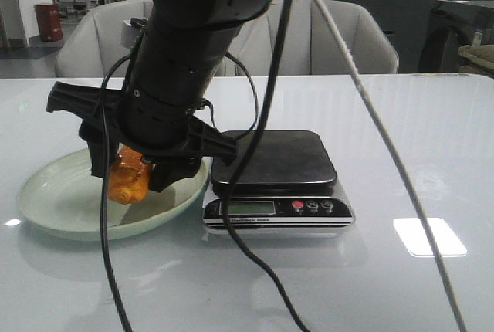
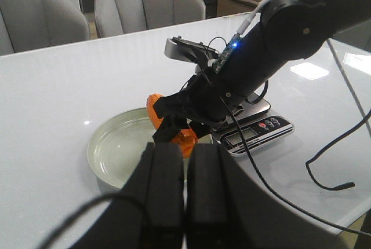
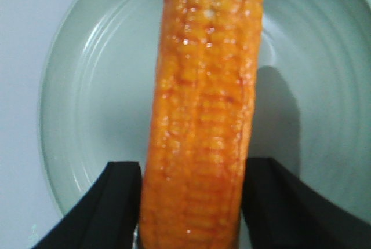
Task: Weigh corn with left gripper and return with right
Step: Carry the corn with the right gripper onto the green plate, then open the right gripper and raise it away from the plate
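**Corn held over plate beside the scale**

The right gripper [image 1: 130, 177] has its fingers [image 3: 119, 202] clamped on either side of the corn [image 1: 123, 185], gripping the glossy orange cob near one end, while the rest of the cob reaches out over the pale green plate [image 1: 46, 208]. The front view does not show whether the cob's lower end touches the dish. The plate sits on the white desk [image 1: 386, 116] just beside the digital scale [image 1: 274, 166], whose black platform carries nothing. The left gripper [image 2: 184, 191] hangs apart from the plate on the robot's side of it, its two flat black fingers [image 2: 165, 185] pressed together with nothing between them. Grey chairs [image 1: 340, 38] stand behind the desk.
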Controlling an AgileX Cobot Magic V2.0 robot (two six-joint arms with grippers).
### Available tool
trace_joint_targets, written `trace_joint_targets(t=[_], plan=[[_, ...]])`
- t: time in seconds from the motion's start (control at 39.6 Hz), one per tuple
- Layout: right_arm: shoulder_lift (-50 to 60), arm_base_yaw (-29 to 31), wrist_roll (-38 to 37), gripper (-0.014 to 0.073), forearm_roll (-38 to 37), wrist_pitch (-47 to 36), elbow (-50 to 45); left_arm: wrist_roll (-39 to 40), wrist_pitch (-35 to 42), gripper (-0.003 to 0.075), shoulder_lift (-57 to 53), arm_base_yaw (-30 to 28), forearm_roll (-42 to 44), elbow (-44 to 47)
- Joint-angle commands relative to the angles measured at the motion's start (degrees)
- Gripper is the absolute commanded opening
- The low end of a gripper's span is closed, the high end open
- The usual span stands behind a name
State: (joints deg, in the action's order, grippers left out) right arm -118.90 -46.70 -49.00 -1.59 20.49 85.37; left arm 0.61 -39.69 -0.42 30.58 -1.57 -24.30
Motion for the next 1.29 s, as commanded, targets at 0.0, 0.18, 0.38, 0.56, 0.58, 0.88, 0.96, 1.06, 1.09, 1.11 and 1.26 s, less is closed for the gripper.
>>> trace_joint_targets(t=[0.0,0.18,0.38,0.56,0.58,0.88,0.96,1.06,1.09,1.11,1.26], plan=[[3.15,0.11,0.55,0.0590,-0.15,-3.31,1.75,0.08,4.60,0.0113,-1.00,0.02,-0.04,-1.40],[3.21,0.11,0.55,0.0610,0.03,-2.12,1.75,0.08,4.60,0.0113,-1.00,0.02,-0.04,-1.40],[5.60,0.48,0.60,0.0610,0.12,2.20,1.75,0.08,4.60,0.0113,-1.00,0.02,-0.04,-1.40],[10.55,2.13,1.58,0.0610,0.12,8.77,1.75,0.08,4.60,0.0113,-1.00,0.02,-0.04,-1.40],[11.58,2.64,2.71,0.0610,0.12,10.13,1.75,0.08,4.60,0.0113,-1.00,0.02,-0.04,-1.40],[21.77,11.82,21.59,0.0610,0.45,28.09,1.75,0.08,4.60,0.0113,-1.00,0.02,-0.04,-1.40],[23.89,15.00,27.90,0.0610,0.45,32.57,1.75,0.08,4.60,0.0113,-1.00,0.02,-0.04,-1.40],[26.52,19.50,33.54,0.0610,0.45,37.57,1.63,0.08,4.60,0.0113,-1.00,0.02,-0.04,-1.40],[27.24,20.86,34.45,0.0610,0.45,38.44,1.49,0.08,4.60,0.0113,-1.00,0.02,-0.04,-1.40],[27.84,21.85,35.54,0.0610,0.45,39.50,1.43,0.08,4.60,0.0113,-1.00,0.02,-0.04,-1.40],[31.93,28.95,40.93,0.0610,1.59,42.73,-0.24,0.08,4.60,0.0113,-1.00,0.02,-0.04,-1.40]])
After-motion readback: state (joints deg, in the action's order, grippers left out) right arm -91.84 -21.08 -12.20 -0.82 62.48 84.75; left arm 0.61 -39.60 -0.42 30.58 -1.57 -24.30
